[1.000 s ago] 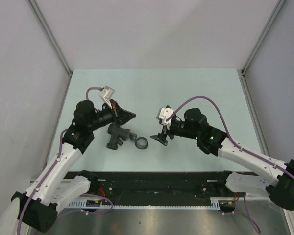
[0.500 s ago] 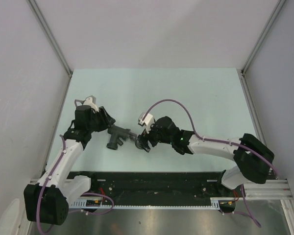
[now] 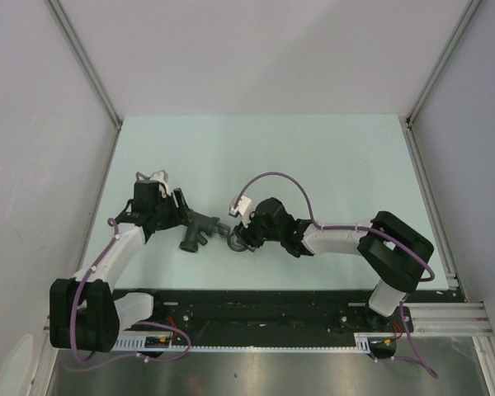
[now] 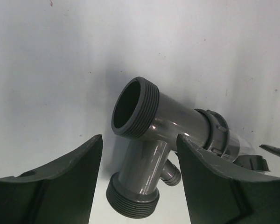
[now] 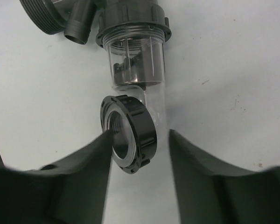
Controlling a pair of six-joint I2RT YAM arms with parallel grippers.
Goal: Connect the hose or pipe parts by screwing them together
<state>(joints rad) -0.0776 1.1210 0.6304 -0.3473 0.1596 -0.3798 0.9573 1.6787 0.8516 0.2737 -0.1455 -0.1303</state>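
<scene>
The dark grey T-shaped fitting (image 3: 197,230) lies on the table left of centre, with a clear cylindrical connector (image 5: 136,60) on its right end. My left gripper (image 3: 184,217) is open, and the fitting's stem (image 4: 141,168) lies between its fingers without touching them. Just beyond the connector's mouth the black ring nut (image 5: 129,134) lies flat on the table. My right gripper (image 5: 140,151) straddles the nut; the left finger (image 5: 91,158) touches its rim while the right finger (image 5: 196,163) stays clear of it. In the top view the nut is mostly hidden under the right gripper (image 3: 237,239).
The pale green table (image 3: 313,157) is walled by grey panels on three sides. A black rail (image 3: 264,309) with the arm bases runs along the near edge. Both arms reach inward and nearly meet at the fitting.
The left gripper has opened and dropped to the T fitting. The right arm has stretched left to the ring nut, and its jaws have narrowed around it.
</scene>
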